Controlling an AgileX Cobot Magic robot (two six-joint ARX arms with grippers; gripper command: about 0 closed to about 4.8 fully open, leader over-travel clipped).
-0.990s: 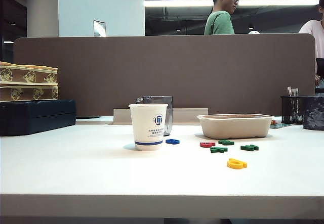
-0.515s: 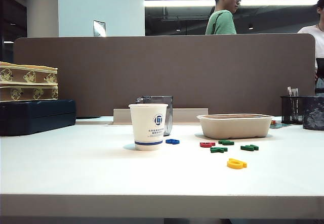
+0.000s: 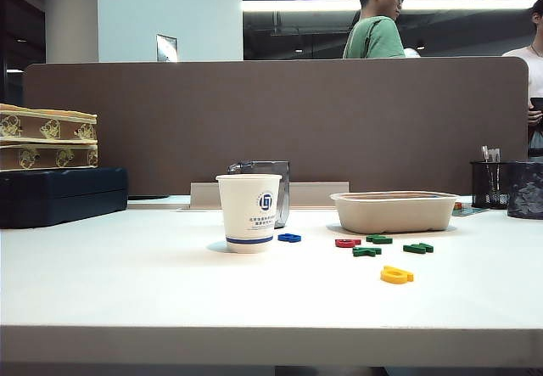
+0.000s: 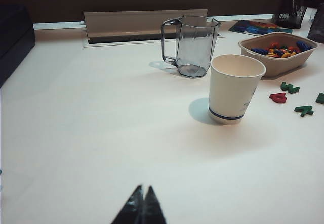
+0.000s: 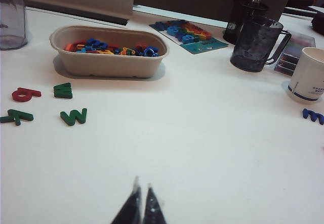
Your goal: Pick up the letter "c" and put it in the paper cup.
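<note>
The paper cup (image 3: 249, 212) stands upright and empty on the white table, left of centre; in the left wrist view the paper cup (image 4: 235, 88) stands ahead of my shut left gripper (image 4: 143, 187). I cannot pick out the letter "c": it is hidden or out of view. A dark red letter (image 3: 347, 243) lies right of the cup. My right gripper (image 5: 142, 186) is shut with nothing in it, well back from the loose letters. Neither gripper shows in the exterior view.
A beige tray (image 5: 111, 64) holds several coloured letters. Green letters (image 3: 379, 239), a blue letter (image 3: 289, 238) and a yellow letter (image 3: 396, 275) lie loose. A clear pitcher (image 4: 195, 44) stands behind the cup. A dark pitcher (image 5: 258, 44) and a second white cup (image 5: 309, 75) stand far right.
Nothing on the table has moved. Only the people behind the divider have shifted slightly.
</note>
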